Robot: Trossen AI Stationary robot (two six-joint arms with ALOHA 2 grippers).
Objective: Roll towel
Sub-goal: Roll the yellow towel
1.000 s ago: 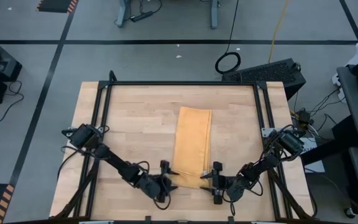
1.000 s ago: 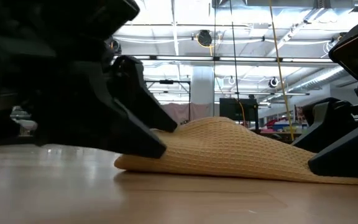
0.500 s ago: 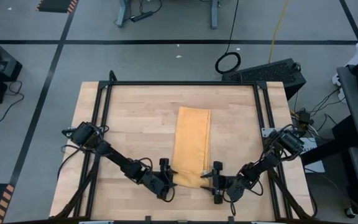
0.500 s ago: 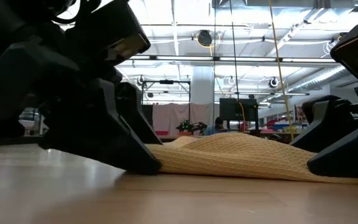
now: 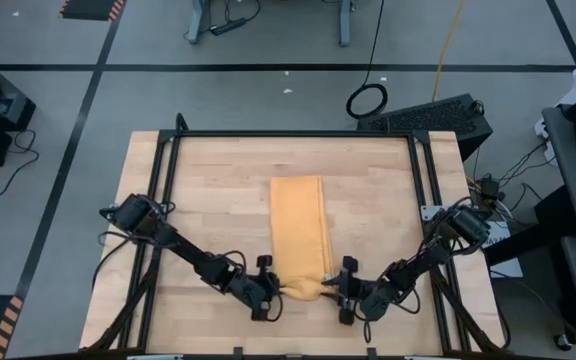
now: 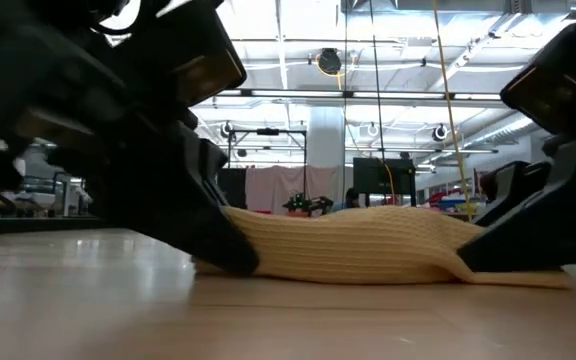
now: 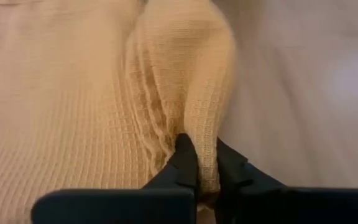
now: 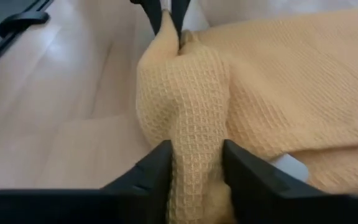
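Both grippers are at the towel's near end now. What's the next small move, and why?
Probably lift and turn that near edge forward together. The left gripper pinches one bunched corner and the right gripper is still closing on the other corner of the towel, which otherwise lies flat and unrolled.

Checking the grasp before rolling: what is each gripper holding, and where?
Both are at the towel's near end: left gripper pinches a corner, right gripper is still closing on the other.

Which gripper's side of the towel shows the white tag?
The right gripper: its wrist view shows the white tag lying on the towel beside its fingers. The left gripper pinches a fold with no tag visible near it.
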